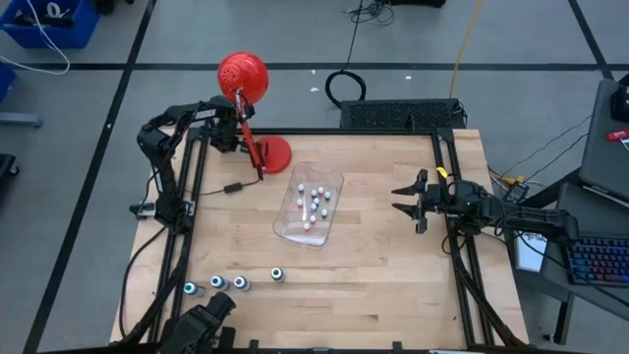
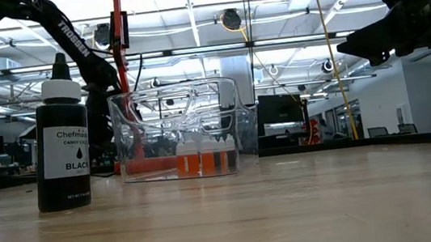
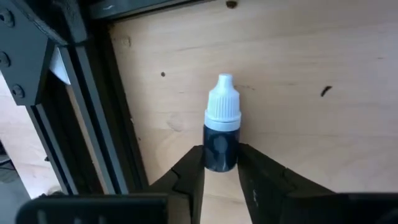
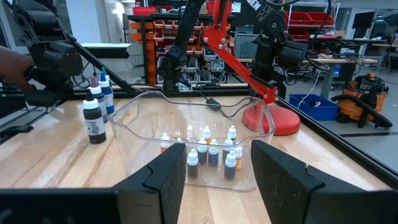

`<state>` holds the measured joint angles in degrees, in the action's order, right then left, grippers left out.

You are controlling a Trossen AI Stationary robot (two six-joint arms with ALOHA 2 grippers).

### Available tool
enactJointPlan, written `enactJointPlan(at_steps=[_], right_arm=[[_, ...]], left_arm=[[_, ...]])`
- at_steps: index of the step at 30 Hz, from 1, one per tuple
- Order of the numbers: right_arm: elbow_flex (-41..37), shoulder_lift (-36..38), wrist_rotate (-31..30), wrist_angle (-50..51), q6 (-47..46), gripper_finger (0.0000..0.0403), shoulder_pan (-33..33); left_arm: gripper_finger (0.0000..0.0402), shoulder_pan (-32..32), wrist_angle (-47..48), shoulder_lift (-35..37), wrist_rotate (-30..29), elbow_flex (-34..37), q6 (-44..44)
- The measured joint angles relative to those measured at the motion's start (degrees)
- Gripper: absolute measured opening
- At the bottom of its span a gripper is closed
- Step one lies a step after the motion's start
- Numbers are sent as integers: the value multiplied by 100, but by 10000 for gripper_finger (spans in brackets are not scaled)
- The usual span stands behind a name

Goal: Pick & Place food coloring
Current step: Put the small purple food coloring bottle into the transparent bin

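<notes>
One black bottle — label "Chefmaster… BLACK"; left claw clamps dark bottle.

I am seeing two dark, matte arms; the left gripper is showing broad black angular fingers; the right gripper is showing the same.

The pale wooden desk stands on a grey floor crossed by dark lines. A blue bin sits at one corner, a keyboard at the side. Beyond, red shelving (stocked with bins) and what may be an orange shop vacuum fill the workshop.
</notes>
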<state>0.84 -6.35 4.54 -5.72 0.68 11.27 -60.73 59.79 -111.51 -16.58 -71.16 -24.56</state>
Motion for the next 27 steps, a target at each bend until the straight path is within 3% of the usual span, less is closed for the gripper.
enactJointPlan(at_steps=[14, 27], right_arm=[[0, 0, 0, 0, 1, 169, 0], [0, 2, 2, -2, 1, 169, 0]], left_arm=[[133, -142, 18, -110, 588, -125, -357], [111, -188, 33, -288, 331, -271, -1008]])
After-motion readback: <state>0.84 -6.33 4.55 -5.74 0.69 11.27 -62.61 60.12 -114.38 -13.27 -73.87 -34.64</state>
